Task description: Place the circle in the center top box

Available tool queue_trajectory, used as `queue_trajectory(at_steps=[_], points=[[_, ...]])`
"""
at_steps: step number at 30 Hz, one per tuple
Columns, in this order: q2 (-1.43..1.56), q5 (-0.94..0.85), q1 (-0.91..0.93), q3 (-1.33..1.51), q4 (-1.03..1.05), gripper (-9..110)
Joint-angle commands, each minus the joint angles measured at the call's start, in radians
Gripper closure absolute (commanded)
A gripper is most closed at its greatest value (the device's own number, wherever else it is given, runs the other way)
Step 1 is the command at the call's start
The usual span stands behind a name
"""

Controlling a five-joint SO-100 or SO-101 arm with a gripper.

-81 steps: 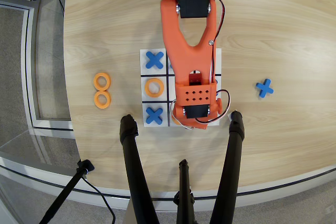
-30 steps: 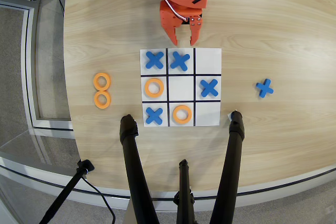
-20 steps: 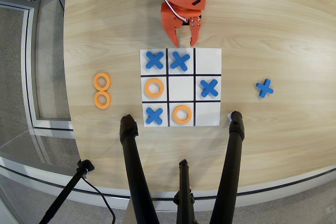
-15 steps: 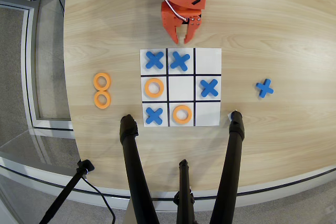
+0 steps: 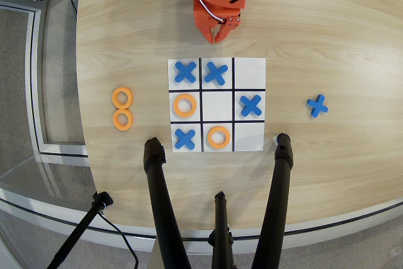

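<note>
In the overhead view the circle (image 5: 218,137), a flat orange ring, lies inside the center bottom box (image 5: 229,147). That box is the middle cell of the board's row nearest the bottom of the picture, next to a single blue cross (image 5: 184,138). My orange gripper (image 5: 216,38) is pulled back beyond the opposite edge of the board (image 5: 249,70), over bare wood. Its fingers are together with nothing between them.
Another orange ring (image 5: 184,105) and three more blue crosses (image 5: 215,73) occupy other cells. Two spare rings (image 5: 122,108) lie left of the board, and a loose blue cross (image 5: 317,105) lies to its right. Black stand legs (image 5: 160,206) rise from the near table edge.
The arm, stretched over the board 2.7 s ago, has withdrawn to the far edge, leaving the ring in the cell. In the last half second the fingers closed.
</note>
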Motion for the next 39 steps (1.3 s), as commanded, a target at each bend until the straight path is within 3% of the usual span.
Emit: queue_trajectory(at_steps=[1, 5, 11, 19, 22, 39], points=[[-0.002, -0.002, 0.046, 0.057, 0.003, 101], [0.000, 0.003, 0.239, 0.057, 0.003, 101], [0.038, 0.005, 0.887, 0.057, -0.002, 101], [0.037, 0.005, 1.456, 0.057, -0.003, 101], [0.037, 0.005, 1.525, 0.057, -0.003, 101], [0.035, 0.005, 1.516, 0.057, -0.002, 101]])
